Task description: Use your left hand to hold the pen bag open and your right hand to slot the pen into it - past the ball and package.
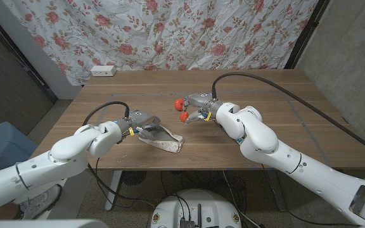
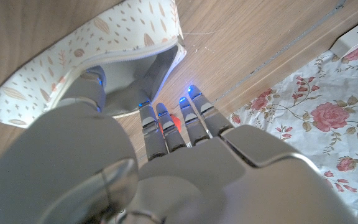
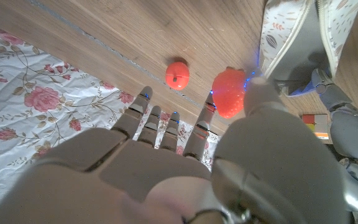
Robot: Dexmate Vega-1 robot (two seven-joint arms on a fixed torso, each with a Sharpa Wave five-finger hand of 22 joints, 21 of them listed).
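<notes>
Lying near the table's (image 1: 284, 107) front edge, the pen bag (image 1: 163, 142) is seen with its mouth open, the left hand (image 1: 141, 124) placed at that mouth with a thumb (image 2: 92, 84) inside the opening and the other fingers (image 2: 194, 115) extended straight on the wood beside it. Farther back, the right hand (image 1: 201, 109) is held over the table, fingers spread, gripping one red item. Another red ball-like item is noted on the table beyond its fingertips. A white power strip (image 1: 102, 71) is recorded at the far edge, against a floral curtain (image 1: 170, 31).
</notes>
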